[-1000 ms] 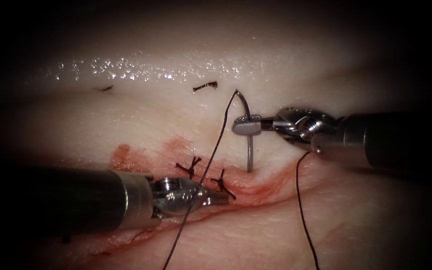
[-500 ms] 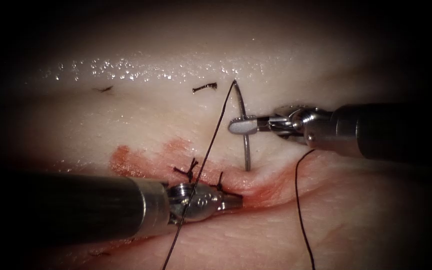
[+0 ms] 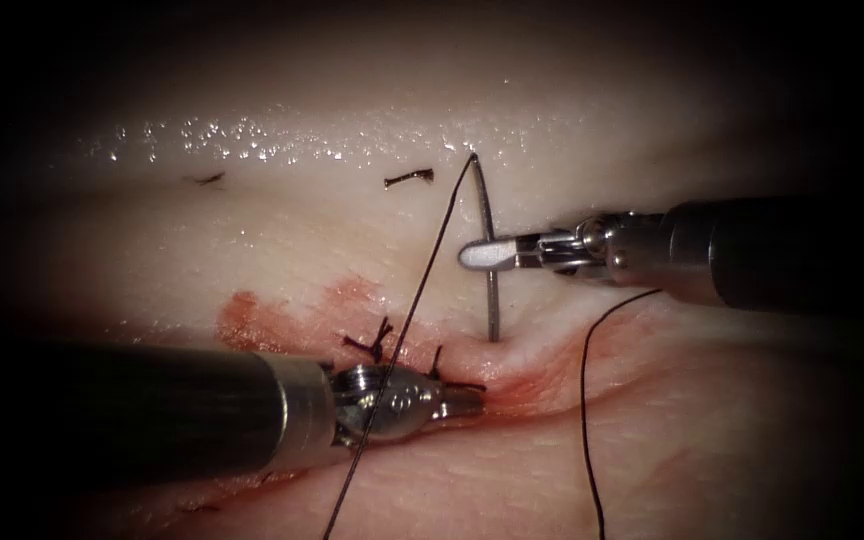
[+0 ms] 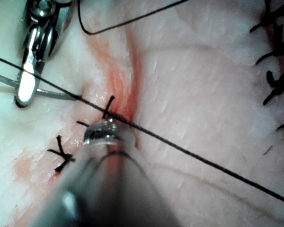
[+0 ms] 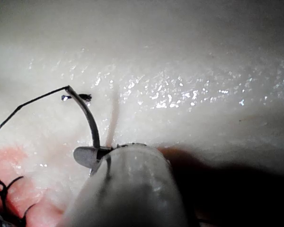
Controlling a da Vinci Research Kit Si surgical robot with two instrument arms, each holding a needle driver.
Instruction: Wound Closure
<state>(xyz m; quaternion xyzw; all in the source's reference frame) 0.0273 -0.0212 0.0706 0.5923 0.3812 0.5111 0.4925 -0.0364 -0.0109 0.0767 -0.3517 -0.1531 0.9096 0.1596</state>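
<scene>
A: Starting at the right pincer (image 3: 474,254): closed tight, clamping the needle (image 3: 492,300) about midway along its curve, perhaps slightly nearer the thread end.

B: Agreeing from the right wrist view: gripping the same needle (image 5: 90,124) crosswise, with the blunt end arching up and away from the right pincer (image 5: 87,156).

A: Standing nearly upright, then. Pointing down with the tip touching the tissue (image 3: 712,440) just above the cut (image 3: 552,375), right of the stitches (image 3: 382,338). Dimpling the surface there; not possible to tell whether actually piercing it.

B: Moving to the left pincer (image 3: 467,401): closed as well, gripping nothing, lying along the cut with its tip pressing at the pink edge. Showing likewise in the left wrist view, tip (image 4: 102,132) sitting beside two dark stitches.

A: Trailing from the needle's top end, the thread (image 3: 422,290), running diagonally down and crossing over the left pincer. Looping separately below the right shaft, another strand (image 3: 584,420), heading down across the cut.

B: Further out: lying on the pale tissue above, a short cut end of thread (image 3: 409,178). Staining the surface left of the stitches, red fluid (image 3: 252,315).
</scene>
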